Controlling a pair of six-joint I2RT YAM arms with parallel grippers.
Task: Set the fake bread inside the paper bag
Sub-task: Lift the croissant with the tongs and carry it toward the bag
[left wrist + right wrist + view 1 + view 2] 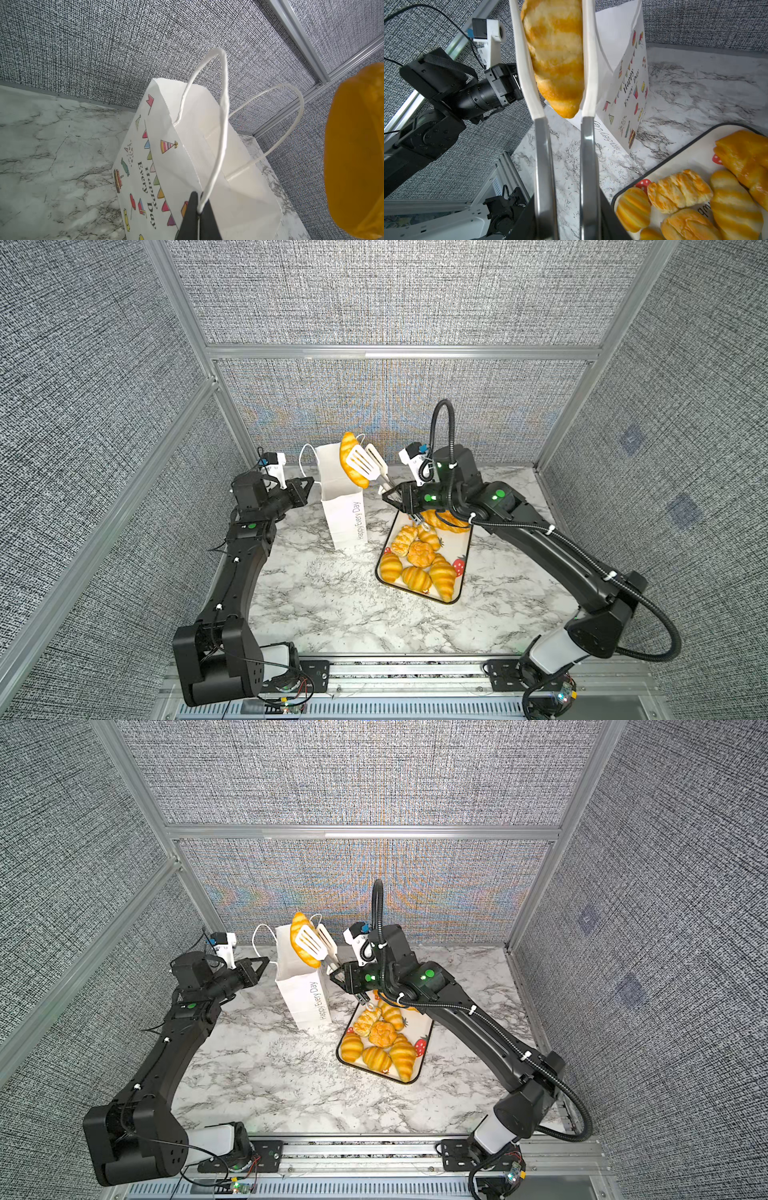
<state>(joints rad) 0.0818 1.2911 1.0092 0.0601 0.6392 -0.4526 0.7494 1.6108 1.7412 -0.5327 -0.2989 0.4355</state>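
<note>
One piece of the fake bread (347, 450), a croissant, is held clear of the tabletop (332, 605). It is raised over the mouth of the paper bag (343, 512), toward the edge nearer the tray (691, 158), and is judged not yet to be inside. It is clamped lengthwise between the white slotted heads of the tongs (365, 464), lower tip pointing down. The tongs' metal handles are squeezed by the right tool (390, 494), whose jaws are partly closed around them. The bag stands upright; the cord handle (223, 124) on its side away from the tray is pinched by the left tool (197, 214), jaws pressed together on the cord, so the mouth is drawn open. For the step in hand, the croissant should be carried over the middle of the mouth, lowered tip first between the two handles until past the rim, and only then released by easing the squeeze. The mouth is narrow and the paper light, so a brush against the rim could tip or crumple the bag. As to contents, only bare white paper is seen on the bag's upper inner walls; its bottom is hidden, so what lies there cannot be told. Beside the bag, the tray carries small croissants (415, 577), a round bun (421, 553), a lattice piece (403, 541) and a long loaf (446, 519) partly hidden beneath the right arm (540, 543).
</note>
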